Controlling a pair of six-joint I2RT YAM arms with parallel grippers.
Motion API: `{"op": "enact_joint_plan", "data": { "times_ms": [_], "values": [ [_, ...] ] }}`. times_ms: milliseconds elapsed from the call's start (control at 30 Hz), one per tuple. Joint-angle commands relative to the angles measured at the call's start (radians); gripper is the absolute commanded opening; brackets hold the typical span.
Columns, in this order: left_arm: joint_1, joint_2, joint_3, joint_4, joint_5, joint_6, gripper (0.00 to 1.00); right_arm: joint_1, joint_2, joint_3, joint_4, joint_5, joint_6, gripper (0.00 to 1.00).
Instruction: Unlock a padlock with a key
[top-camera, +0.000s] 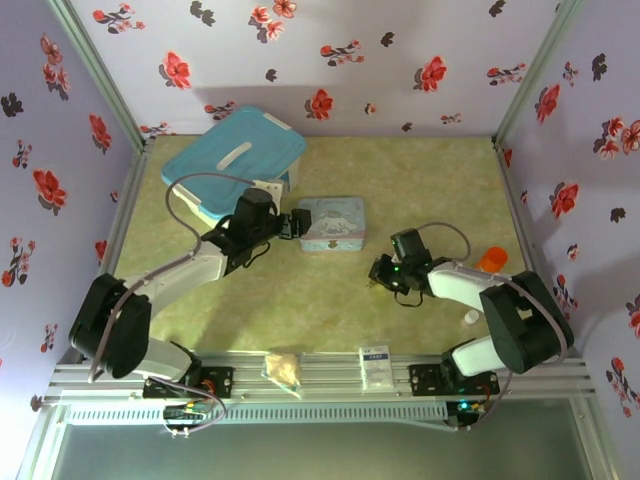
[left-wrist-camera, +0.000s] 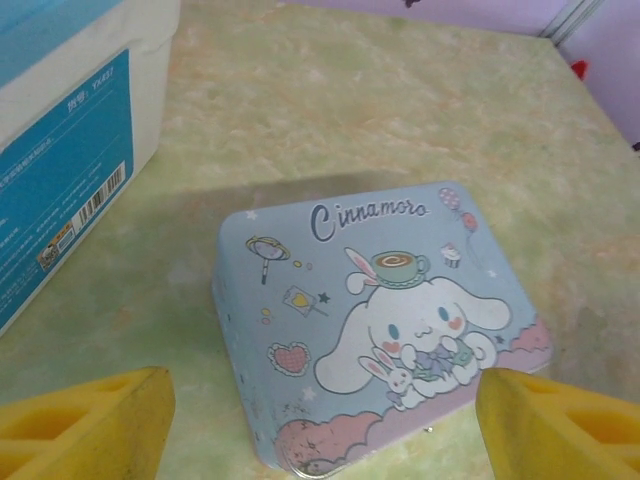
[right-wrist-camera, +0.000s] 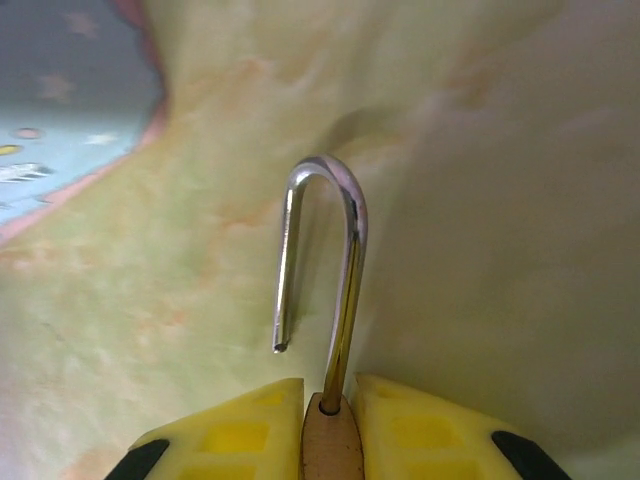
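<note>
Padlock (right-wrist-camera: 331, 447) is held by the right gripper (right-wrist-camera: 330, 392), low over the worktop (top-camera: 300, 300), just to the right of the pale blue cartoon tin (top-camera: 333, 222). Its small brass body is pinched between the two yellow fingers (right-wrist-camera: 240, 435), and the thin silver loop (right-wrist-camera: 350, 270) sticks out in front. One end of the loop is free of the body, so the lock looks open already. It is judged to be small, hard and light, and its smooth metal could slip. It is best held by the flat sides of the body, as it is now. The thin loop is best left free, because it can swing.

On the left, a big blue box (top-camera: 235, 160) is set at the back of the worktop. The left arm is stretched forward and to the right beside it. The left gripper (top-camera: 293, 224) is tipped down toward the tin, close to its left edge. Its jaws are spread wide and nothing is held in them.

On the right, the right arm is bent back on itself, with the wrist pointed left toward the middle of the worktop. Its jaws are narrow and closed on the padlock body. Further right, an orange cylinder (top-camera: 490, 260) and a small white cap (top-camera: 470, 317) are left untouched.
</note>
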Motion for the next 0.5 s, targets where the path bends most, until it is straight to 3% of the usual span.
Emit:
{"op": "enact_joint_plan", "data": {
  "times_ms": [0, 200, 467],
  "values": [
    [0.007, -0.053, -0.021, 0.003, 0.038, -0.018, 0.8, -0.043, 0.016, 0.035, -0.426, 0.089, -0.171, 0.22],
    [0.008, -0.072, -0.048, 0.005, 0.048, -0.016, 0.8, -0.097, 0.127, 0.157, -0.505, 0.064, -0.289, 0.27],
    [0.01, -0.103, -0.098, 0.024, 0.048, -0.03, 0.81, -0.096, 0.149, 0.248, -0.58, 0.176, -0.32, 0.39]
  ]
}}
